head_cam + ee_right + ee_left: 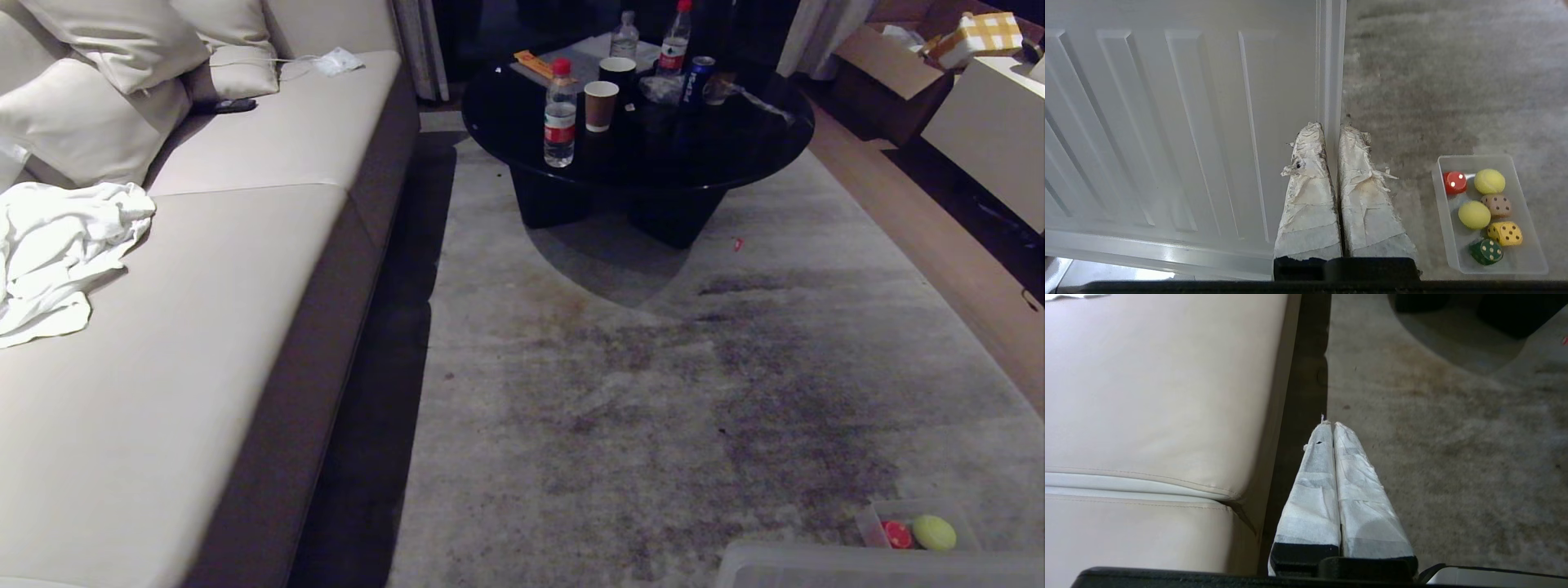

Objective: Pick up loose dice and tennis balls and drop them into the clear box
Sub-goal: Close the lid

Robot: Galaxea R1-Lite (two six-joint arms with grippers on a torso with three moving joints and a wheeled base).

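**Everything boxed, both arms idle — little left to spoil**

The grey stained carpet point(653, 392) shows no strays. Near right, the shallow clear plastic box point(1531, 267) holds two yellow-green tennis balls point(1489, 181) and the tan dark-pipped die point(1496, 205). Both taped grippers, left point(1329, 424) and right point(1331, 127), are clenched empty. My worry: a turning base clips the ribbed whitish lid point(1167, 122) or box.

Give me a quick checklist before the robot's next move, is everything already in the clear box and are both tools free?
1. Tennis balls in the clear box: ok, one tennis ball and another lie inside.
2. Beige die in the box: ok.
3. Loose dice or balls on the rug: cannot tell, none in view.
4. Right tool free: ok, shut on nothing, above the ribbed lid's edge.
5. Left tool free: ok, shut, empty, beside the sofa.
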